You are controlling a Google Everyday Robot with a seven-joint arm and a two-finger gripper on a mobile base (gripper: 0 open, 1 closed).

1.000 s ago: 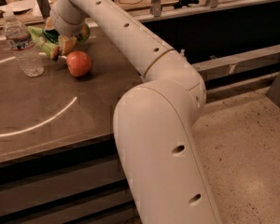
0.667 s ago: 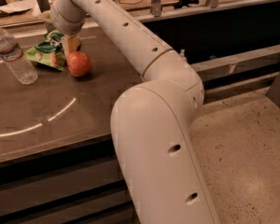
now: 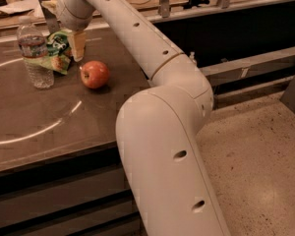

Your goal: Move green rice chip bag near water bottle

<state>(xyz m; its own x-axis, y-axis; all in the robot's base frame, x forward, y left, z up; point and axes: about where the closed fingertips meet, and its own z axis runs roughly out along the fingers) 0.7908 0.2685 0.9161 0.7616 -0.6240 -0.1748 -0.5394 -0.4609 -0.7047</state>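
Since the gripper [image 3: 64, 39], far left on the table [image 3: 49, 127], has its jaws open at the top of the green rice chip bag [image 3: 59, 58] beside and touching the water bottle [image 3: 35, 58], it should move gently without toppling the bottle or nudging the apple [image 3: 95, 74].

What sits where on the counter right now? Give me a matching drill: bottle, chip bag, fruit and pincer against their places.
Things:
1. water bottle
2. green rice chip bag
3. red fruit
4. pincer

Places:
A. right of the bag, by itself on the counter
B. at the top of the bag
C. upright, furthest left
D. between bottle and fruit, right beside the bottle

Pairs: 1-C, 2-D, 3-A, 4-B.
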